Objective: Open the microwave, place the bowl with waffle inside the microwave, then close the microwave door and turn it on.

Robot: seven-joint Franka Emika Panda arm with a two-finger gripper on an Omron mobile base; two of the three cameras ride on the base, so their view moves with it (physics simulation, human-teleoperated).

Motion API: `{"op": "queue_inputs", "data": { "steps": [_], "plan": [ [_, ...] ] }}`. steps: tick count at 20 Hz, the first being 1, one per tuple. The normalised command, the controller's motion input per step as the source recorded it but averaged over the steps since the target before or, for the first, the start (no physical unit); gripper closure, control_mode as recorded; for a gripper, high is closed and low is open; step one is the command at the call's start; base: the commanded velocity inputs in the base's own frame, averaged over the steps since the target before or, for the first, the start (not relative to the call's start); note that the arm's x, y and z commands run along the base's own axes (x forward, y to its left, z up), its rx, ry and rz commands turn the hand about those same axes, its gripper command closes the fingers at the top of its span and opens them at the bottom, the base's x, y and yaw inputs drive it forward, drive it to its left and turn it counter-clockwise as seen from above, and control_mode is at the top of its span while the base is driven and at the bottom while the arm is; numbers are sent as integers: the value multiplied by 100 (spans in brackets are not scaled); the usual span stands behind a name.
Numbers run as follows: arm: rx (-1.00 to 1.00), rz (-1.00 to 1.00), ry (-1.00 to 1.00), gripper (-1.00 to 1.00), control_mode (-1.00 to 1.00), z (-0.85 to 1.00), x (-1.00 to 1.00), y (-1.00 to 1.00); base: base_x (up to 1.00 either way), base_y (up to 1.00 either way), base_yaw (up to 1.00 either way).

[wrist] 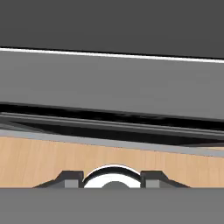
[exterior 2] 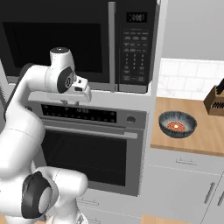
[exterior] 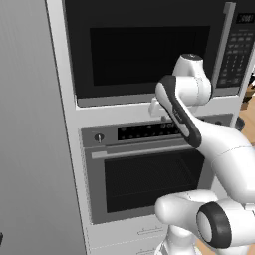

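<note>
**Arm Waits Before a Shut Microwave, Bowl Off to the Side**

You see the microwave (exterior 2: 78, 43) built into the cabinet wall, its microwave door (exterior: 144, 55) shut flat, the tall silver handle (exterior 2: 112, 46) running down the door's edge beside the black keypad panel (exterior 2: 136, 48). Right under the microwave sits the silver-fronted oven (exterior 2: 87, 148), its door also shut.

Your white arm reaches up in front of the microwave's lower edge, the gripper (exterior 2: 85, 94) hanging just below that edge and over the oven's control strip. Its fingers are small and partly hidden by the hand, so you cannot tell how far apart they stand; nothing appears between them.

The bowl with waffle (exterior 2: 177, 124) rests on the wooden counter (exterior 2: 192, 135), lower than the microwave and beyond its keypad side, well apart from the gripper. A knife block (exterior 2: 216, 101) stands farther along from the microwave, past the bowl.
</note>
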Motion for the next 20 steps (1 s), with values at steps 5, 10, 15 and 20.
{"op": "queue_inputs", "data": {
  "steps": [5,10,15,20],
  "plan": [
    [0,2,-15,-100,-100,11,-22,-17,0,0,0],
    [1,6,-38,-100,-100,33,-25,-34,0,0,0],
    [0,2,-37,-100,-100,42,-3,-20,0,0,0],
    [0,0,-22,-100,-100,58,0,-21,0,0,0]
  ]
}}
